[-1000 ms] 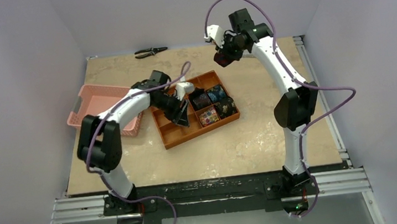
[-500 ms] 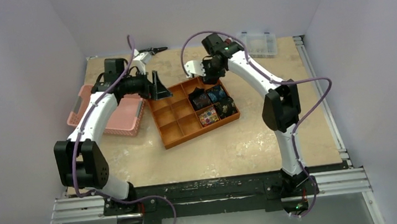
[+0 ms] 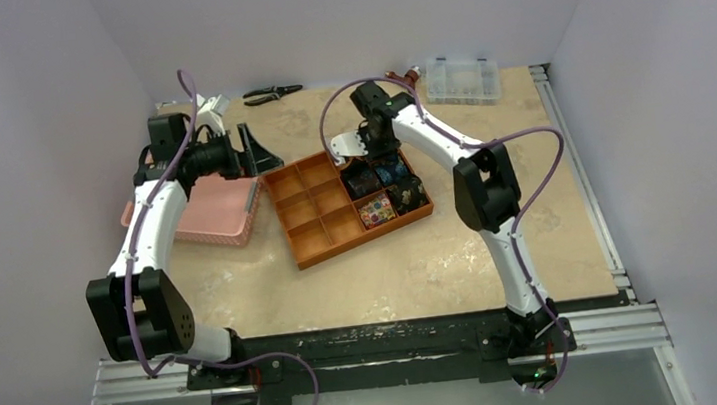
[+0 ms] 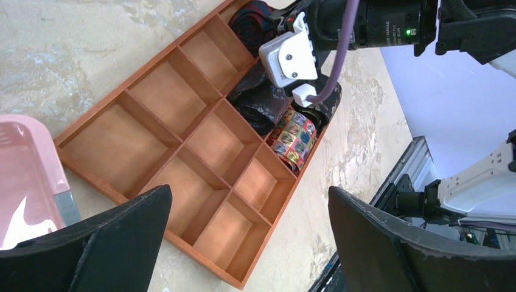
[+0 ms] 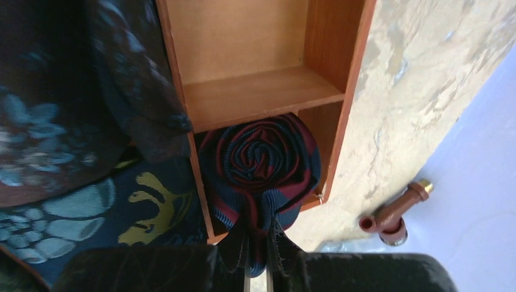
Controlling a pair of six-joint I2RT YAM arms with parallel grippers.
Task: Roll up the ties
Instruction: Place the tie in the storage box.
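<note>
Striped tie roll [image 5: 258, 161] — in right gripper [image 5: 256, 271]

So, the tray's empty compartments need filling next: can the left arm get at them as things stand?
Probably yes. The left fingers are open, hold nothing and sit just beside the orange tray, with nothing between. The right fingers, shut on the striped tie, occupy only the far corner.
</note>
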